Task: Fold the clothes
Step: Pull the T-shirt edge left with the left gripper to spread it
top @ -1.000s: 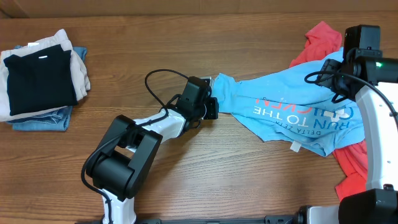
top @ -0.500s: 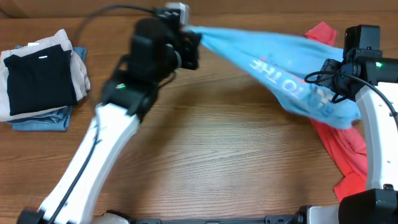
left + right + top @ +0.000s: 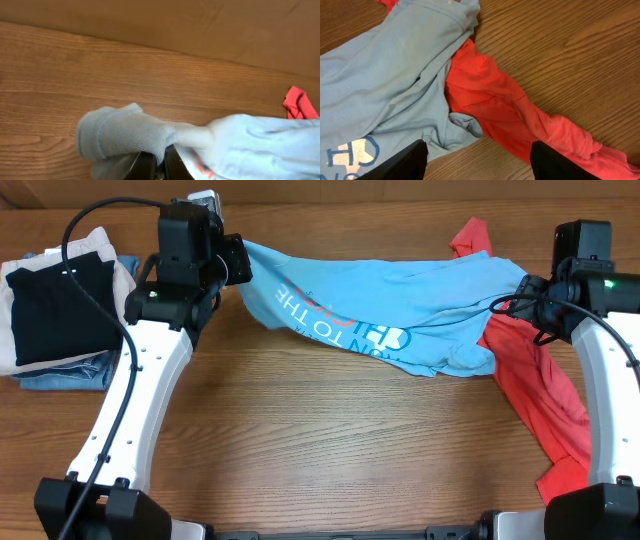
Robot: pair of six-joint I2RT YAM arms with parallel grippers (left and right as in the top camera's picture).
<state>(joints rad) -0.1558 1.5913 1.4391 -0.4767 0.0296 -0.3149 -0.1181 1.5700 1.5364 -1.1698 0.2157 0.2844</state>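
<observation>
**Sky-blue shirt stretched across a wooden table, pinched at one end**

Wood-grain brown, the table (image 3: 330, 450) filled the overhead view and carried everything else. The largest piece on it was the light blue T-shirt (image 3: 400, 290), spread in a long band across the far half, from the left arm over to the right arm; its white lettering (image 3: 300, 305) read upside down from above, with a trace of red print beside it. The coral-red garment (image 3: 545, 400) lay partly under the shirt's right end; one corner peeked out at the far edge, and the rest trailed toward the near right corner of the table. At the far left, well apart from the shirt, sat a stack of folded pieces (image 3: 60, 300): black on top, beige beneath, denim blue at the bottom.

The left gripper (image 3: 235, 262) was clamped on the shirt's left end; in the left wrist view a hemmed, bunched edge of blue cloth (image 3: 125, 135) wrapped over the closed jaws (image 3: 159, 167), lifted off the wood. The right gripper (image 3: 477, 160) stood by the shirt's right end with its jaws spread wide and nothing between them; its two dark fingers (image 3: 400, 162) framed the seam where blue cloth met red; whether they touched the fabric could not be told.
</observation>
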